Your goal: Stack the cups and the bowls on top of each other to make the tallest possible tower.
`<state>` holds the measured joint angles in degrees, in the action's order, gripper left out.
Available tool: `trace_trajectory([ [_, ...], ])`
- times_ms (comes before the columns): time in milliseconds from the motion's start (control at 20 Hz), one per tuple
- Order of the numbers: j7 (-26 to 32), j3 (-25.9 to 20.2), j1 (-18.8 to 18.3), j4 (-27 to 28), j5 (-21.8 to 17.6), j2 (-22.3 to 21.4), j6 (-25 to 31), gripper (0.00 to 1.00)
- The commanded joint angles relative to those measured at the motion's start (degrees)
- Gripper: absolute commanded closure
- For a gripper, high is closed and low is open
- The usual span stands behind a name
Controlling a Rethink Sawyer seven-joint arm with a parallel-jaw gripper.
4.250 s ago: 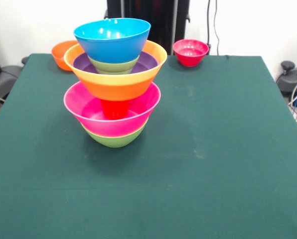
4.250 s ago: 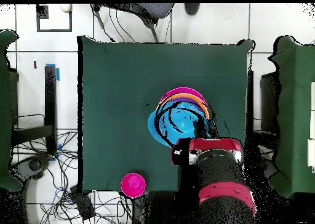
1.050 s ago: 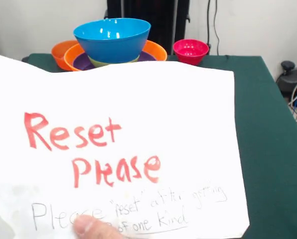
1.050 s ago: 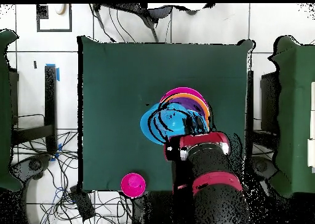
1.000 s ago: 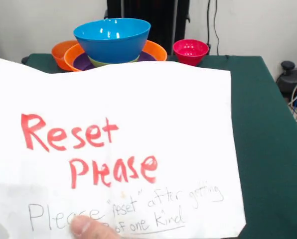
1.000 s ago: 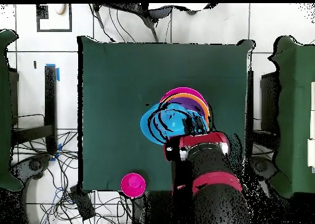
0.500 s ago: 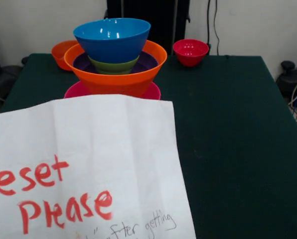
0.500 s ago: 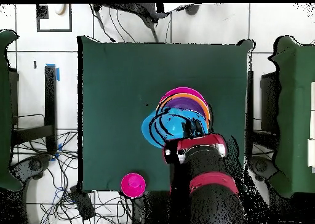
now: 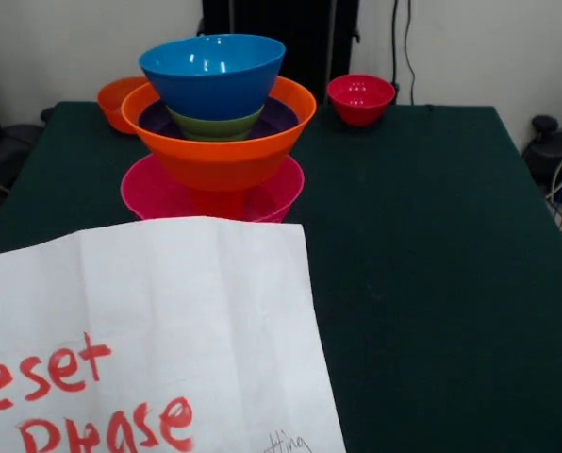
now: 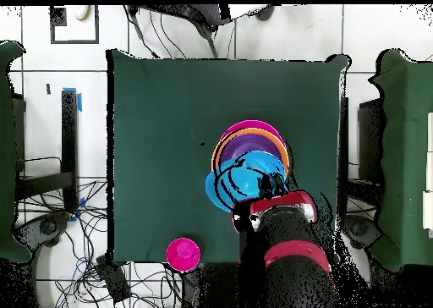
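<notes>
one tower (image 9: 215,123), hand unseen, arm (image 10: 283,245) beside

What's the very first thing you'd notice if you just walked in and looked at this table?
The tower of bright bowls on the green table, with a blue bowl on top, a wide orange bowl under it and a pink bowl lower down. Next, the white paper with red writing held close to the front camera, hiding the tower's bottom. A small red bowl sits alone at the table's far edge.
</notes>
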<state>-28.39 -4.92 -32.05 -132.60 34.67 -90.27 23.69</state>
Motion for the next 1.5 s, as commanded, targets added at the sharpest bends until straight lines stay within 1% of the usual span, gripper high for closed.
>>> trace_trajectory([
  [50, -1.6, 4.5, -1.7, -5.0, -5.9, -0.9, 12.3, 1.0],
  [300, -0.2, 5.5, -4.4, -2.9, -6.8, -2.3, 18.1, 1.0],
  [500, 1.7, 6.7, -7.9, -0.5, -9.9, -3.4, 23.6, 1.0],
  [750, 1.2, 7.0, -10.9, 1.8, -12.6, -4.2, 28.5, 1.0],
  [850, 0.2, 7.0, -11.7, 2.8, -13.9, -4.7, 30.4, 1.0],
  [1000, -2.0, 7.0, -12.4, 4.4, -15.4, -5.1, 31.7, 1.0],
  [1150, -2.8, 6.9, -13.3, 6.4, -17.2, -5.1, 33.3, 1.0],
  [1500, -1.7, 7.4, -15.9, 9.8, -19.0, -5.2, 37.5, 1.0],
])
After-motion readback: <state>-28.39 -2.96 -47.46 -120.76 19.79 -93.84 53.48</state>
